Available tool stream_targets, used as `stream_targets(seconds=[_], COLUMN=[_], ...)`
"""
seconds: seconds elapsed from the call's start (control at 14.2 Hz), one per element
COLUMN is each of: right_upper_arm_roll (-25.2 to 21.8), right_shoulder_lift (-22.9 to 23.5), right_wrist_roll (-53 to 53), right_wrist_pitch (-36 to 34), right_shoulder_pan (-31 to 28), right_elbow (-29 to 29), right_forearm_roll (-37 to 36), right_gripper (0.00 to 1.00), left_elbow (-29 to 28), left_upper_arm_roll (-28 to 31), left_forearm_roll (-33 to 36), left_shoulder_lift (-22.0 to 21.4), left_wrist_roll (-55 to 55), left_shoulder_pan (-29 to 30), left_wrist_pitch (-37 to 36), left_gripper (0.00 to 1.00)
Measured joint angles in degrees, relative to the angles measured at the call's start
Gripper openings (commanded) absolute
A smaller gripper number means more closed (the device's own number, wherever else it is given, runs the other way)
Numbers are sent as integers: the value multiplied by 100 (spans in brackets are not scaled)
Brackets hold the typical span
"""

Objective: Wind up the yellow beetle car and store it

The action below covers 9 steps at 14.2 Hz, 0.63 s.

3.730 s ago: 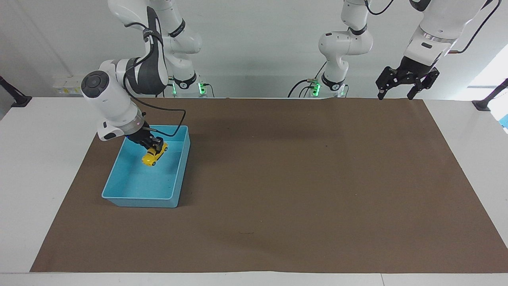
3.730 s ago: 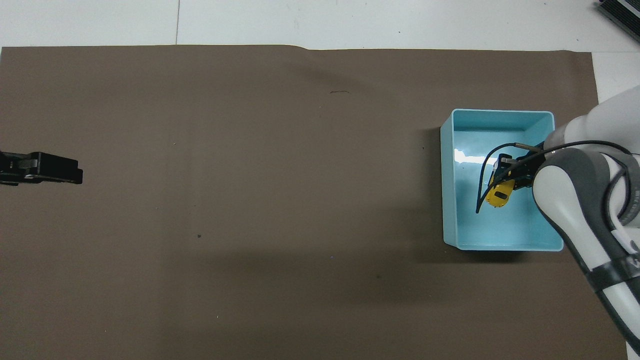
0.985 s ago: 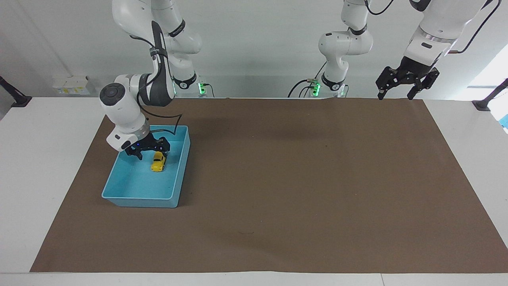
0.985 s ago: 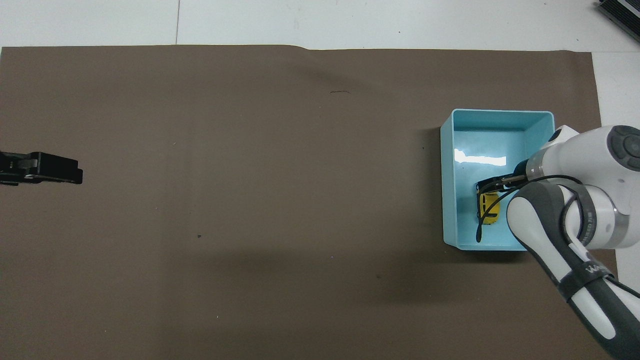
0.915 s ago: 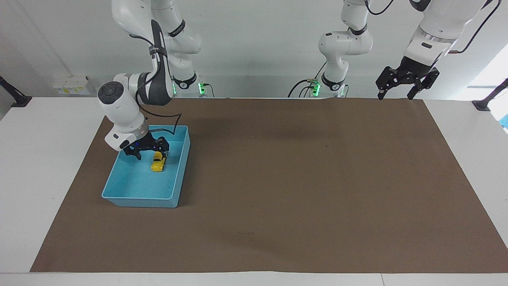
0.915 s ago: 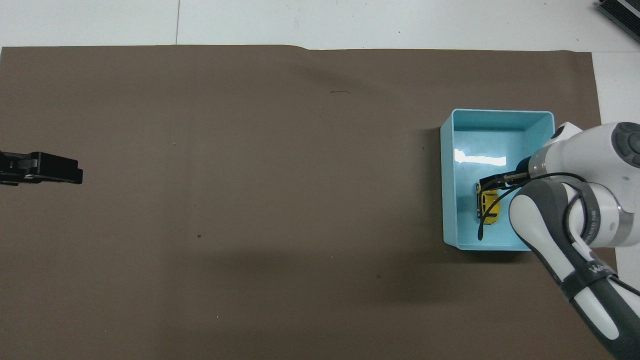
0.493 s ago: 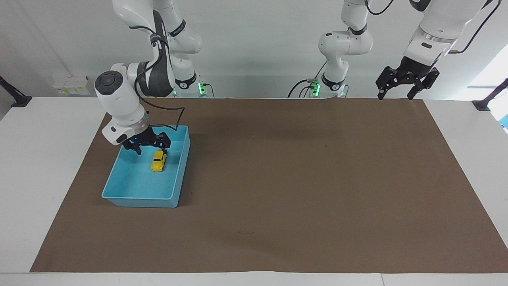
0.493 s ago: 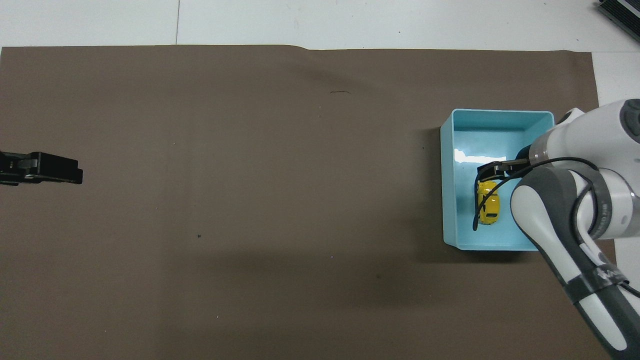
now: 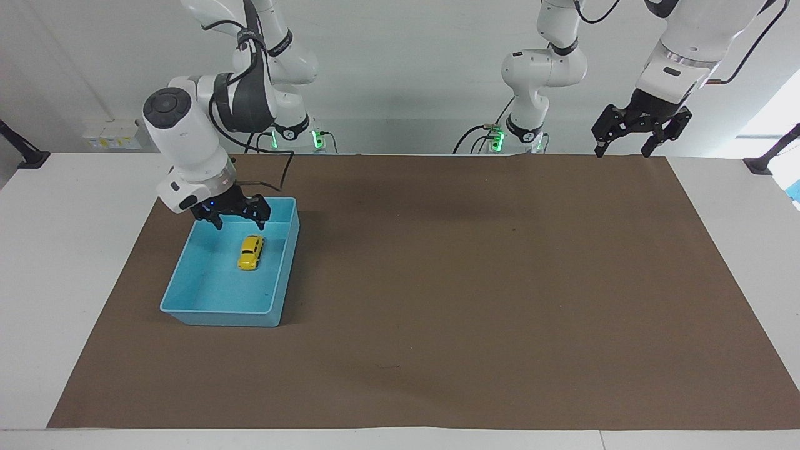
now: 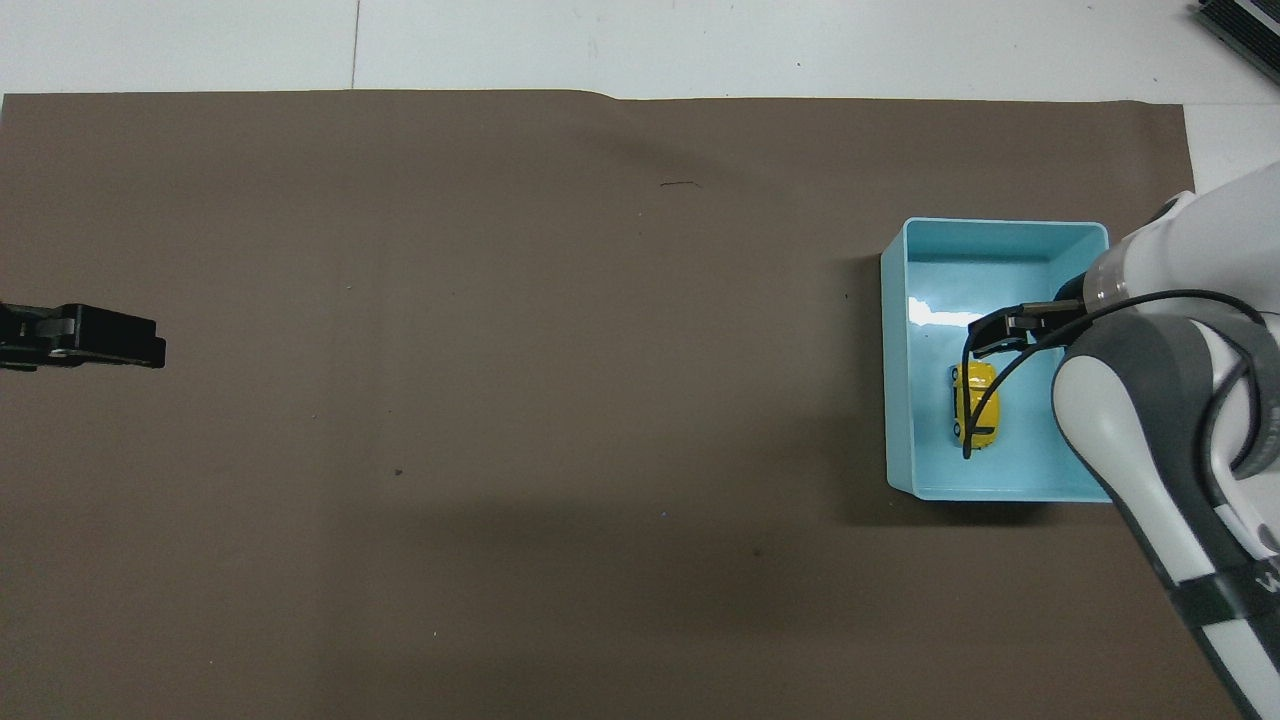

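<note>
Your yellow beetle car [image 9: 250, 252] sits on its wheels on the floor of the blue tray [image 9: 187, 286], in the half of the tray nearer the robots and close to the long wall that faces the middle of the bench [image 9: 62, 262]. Nothing touches the car. It rests loose and level, which suggests the storing step is as good as done.

Directly above the middle of the tray hangs your right tool [image 9: 238, 217], with its fingers spread wide and nothing between them. It is clear of the car and raised above the tray's rim, a pose that fits a release followed by a lift away. A black cable [image 10: 985, 395] from this arm loops over the car in the overhead view, but it hangs in the air, not on the toy.

The tray lies on a brown mat [image 9: 437, 281] that covers most of the bench, at the right arm's end of it.

Your left tool [image 9: 627, 137] waits well apart from the tray, over the mat at the left arm's end. Its fingers are also spread and empty.
</note>
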Motion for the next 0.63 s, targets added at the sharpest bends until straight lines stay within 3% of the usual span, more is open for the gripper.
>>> stream_targets(seconds=[0.63], right_upper_arm_roll=[-7], right_shoulder_lift=[-645], right_wrist_roll=[8], right_wrist_pitch=[-996], right_shoulder_pan=[-30], right_elbow=[369], right_forearm_roll=[100], right_gripper=[100], left_elbow=[0], left_upper_arm_roll=[0], left_forearm_roll=[0], left_shoulder_lift=[0], left_wrist_roll=[0], left_shoulder_pan=[0], left_wrist_pitch=[0], left_gripper=[100])
